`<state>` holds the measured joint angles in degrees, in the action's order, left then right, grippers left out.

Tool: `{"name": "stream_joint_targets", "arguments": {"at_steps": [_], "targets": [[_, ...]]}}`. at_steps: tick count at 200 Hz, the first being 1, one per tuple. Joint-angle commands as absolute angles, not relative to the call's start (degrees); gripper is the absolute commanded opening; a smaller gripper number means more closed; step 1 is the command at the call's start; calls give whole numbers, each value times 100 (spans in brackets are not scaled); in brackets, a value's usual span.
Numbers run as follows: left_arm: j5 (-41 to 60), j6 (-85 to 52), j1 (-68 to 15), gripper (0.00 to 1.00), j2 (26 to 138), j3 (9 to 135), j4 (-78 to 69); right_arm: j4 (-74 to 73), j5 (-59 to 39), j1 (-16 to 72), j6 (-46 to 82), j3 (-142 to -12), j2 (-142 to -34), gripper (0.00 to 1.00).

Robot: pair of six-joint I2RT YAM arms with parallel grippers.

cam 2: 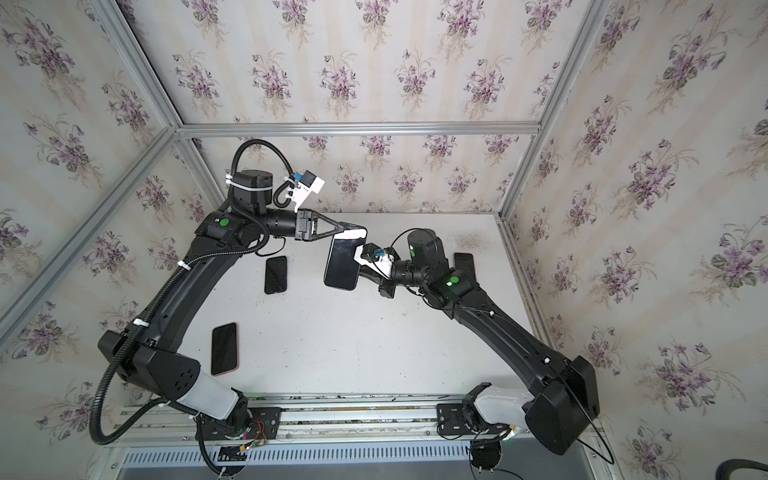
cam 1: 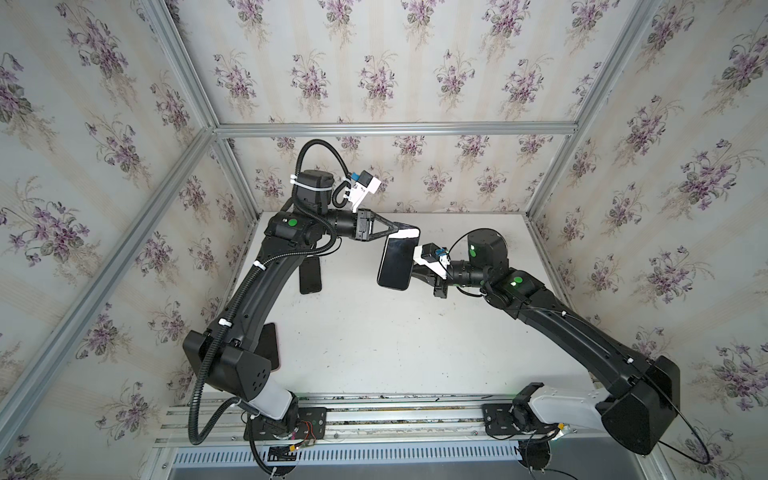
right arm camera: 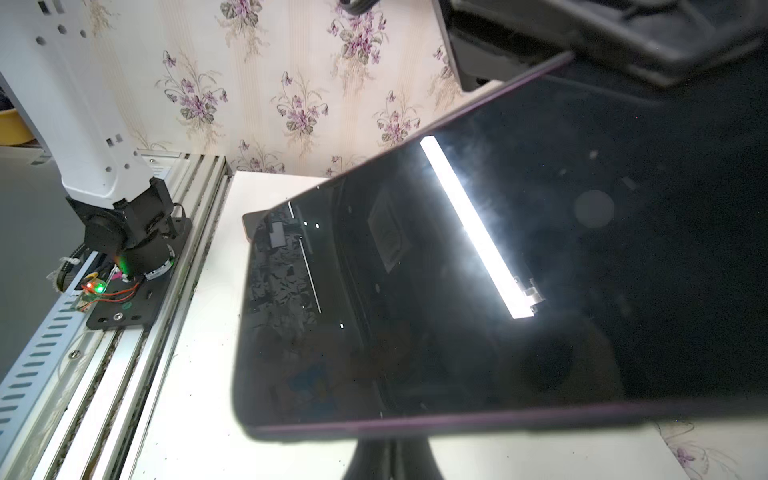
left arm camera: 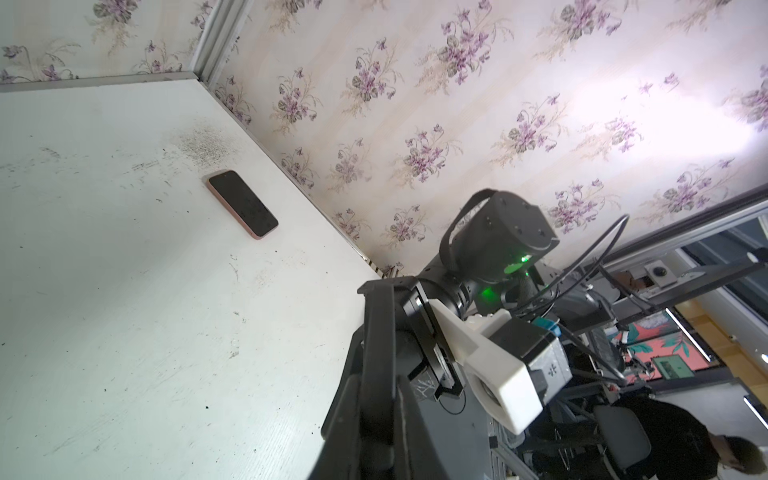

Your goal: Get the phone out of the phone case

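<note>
Top views both give us the same layout. Farthest left, a dark handset (cam 2: 276, 274) and a pink-rimmed handset (cam 2: 224, 349) lie flat on the bench (cam 1: 374, 340), lower than the left end effector (cam 1: 404, 230) and back toward its arm's base, well apart from the work. That left end effector is up off the bench, fingers drawn together on one end of the phone and its dark case (cam 1: 409, 233). We judge this pinch is the anchor, giving the pull something to work against. The phone (cam 1: 395, 266) hangs between the two end effectors, screen up, its end nearest the left one touching the case; whether the case hooks that corner we cannot tell. The right end effector (cam 1: 417, 272) meets the phone on its long side away from the left one. Its fingertips are hidden in both top views, but the right wrist view has the screen lying right across it, so we read it as clamped on the phone, placed to draw it free. Beyond the right end effector, near the wall, a third handset (left arm camera: 243, 203) lies idle.
</note>
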<state>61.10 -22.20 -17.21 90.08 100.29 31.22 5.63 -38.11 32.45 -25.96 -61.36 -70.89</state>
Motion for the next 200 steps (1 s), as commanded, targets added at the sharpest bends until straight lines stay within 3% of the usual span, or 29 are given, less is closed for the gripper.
{"name": "stream_joint_targets", "arguments": {"at_steps": [1, 36, 65, 101, 154, 200], "targets": [[6205, -3531, -1568, 0, 8905, 9920, 1862, -294, -3290, 3234, -1965, -5773, -6784, 16], [6161, -5028, -1429, 0, 8824, 9611, 570, -769, -2464, 3199, -688, -5319, -6330, 50], [6071, -6209, -1310, 0, 8824, 9330, -455, -891, -2266, 3120, 829, -5339, -6067, 66], [5991, -7869, -1239, 0, 8863, 8747, -2456, -1591, -2709, 2839, 2294, -5321, -5975, 74], [6037, -7928, -1241, 0, 8903, 8724, -2490, -3418, -3226, 2839, 3645, -5212, -6421, 74], [6039, -7997, -1239, 0, 8905, 8710, -2607, -3595, -3263, 2839, 3771, -5195, -6644, 72]]}}
